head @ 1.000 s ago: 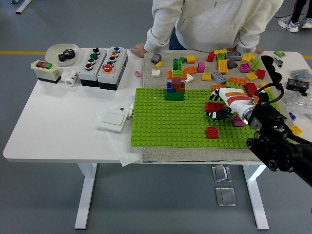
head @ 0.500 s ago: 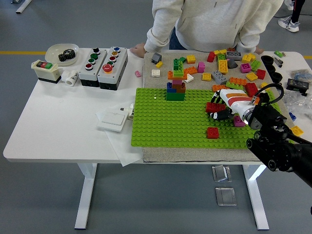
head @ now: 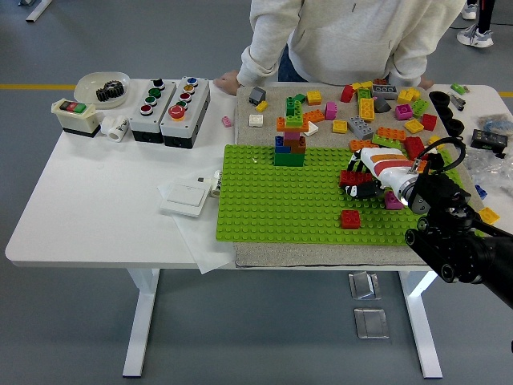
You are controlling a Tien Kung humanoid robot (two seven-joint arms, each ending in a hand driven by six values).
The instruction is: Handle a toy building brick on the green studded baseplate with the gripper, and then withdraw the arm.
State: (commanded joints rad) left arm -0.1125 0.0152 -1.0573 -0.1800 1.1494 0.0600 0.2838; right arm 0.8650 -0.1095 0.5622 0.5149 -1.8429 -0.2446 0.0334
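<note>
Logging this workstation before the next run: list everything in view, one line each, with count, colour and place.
baseplate: one, green, table centre-right, on a grey mat
brick stack: one, mixed colours, baseplate's far edge
red brick: one, alone on the baseplate near its front right
loose bricks: many, mixed colours, on the mat beyond the baseplate
button boxes: two, grey, far left of the mat
switch box: one, beige, table's left end
bowl: one, white, holding a black gear, far left
wall switch: one, white, left of the baseplate
person: one, pale sweatshirt, far side, hands on the table edge
right hand: white and black, over a red brick at the baseplate's right; grip unclear
</note>
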